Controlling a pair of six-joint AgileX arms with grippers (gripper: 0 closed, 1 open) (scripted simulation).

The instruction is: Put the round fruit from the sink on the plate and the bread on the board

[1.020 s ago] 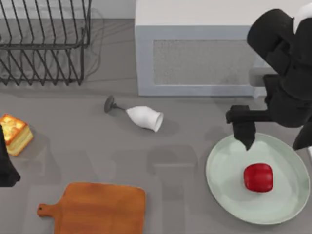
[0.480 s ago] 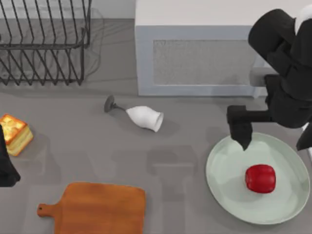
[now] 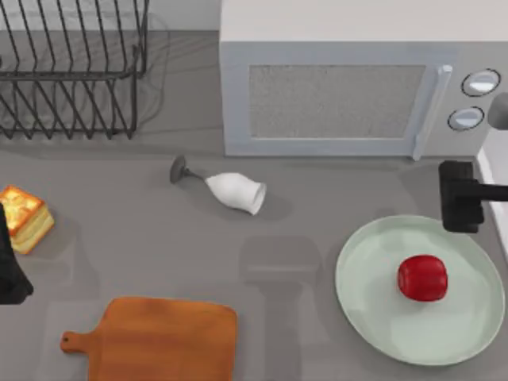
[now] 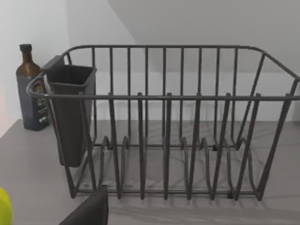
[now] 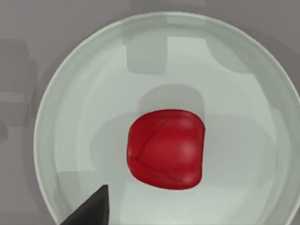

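**Jaws off the fruit, bread waiting at the desk's left edge**

Jaws first: on the right gripper (image 3: 464, 205), a dark block sits at the top view's right edge, just above the plate's rim, and whether the jaws are apart or together I cannot tell. Nothing is gripped there, because the round fruit (image 3: 422, 278) lies free on the plate (image 3: 373, 317), right of its middle. From the right wrist view, the red fruit (image 5: 166, 149) sits near the centre of the mint dish (image 5: 84, 93), with one dark fingertip (image 5: 91, 208) poking in at the edge of the view, clear of the fruit.

Over on the left, the left gripper (image 3: 9, 270) is at the far left edge of the desk (image 3: 317, 206), just below the bread (image 3: 22, 216); jaw state cannot be told there either. Bread rests on the desk, well apart from the board (image 3: 163, 340), which lies bare at the bottom left.

A white glass (image 3: 230, 189) lies tipped on its side mid-desk, below the microwave (image 3: 341, 79). Wire rack (image 3: 71, 67) stands top left.
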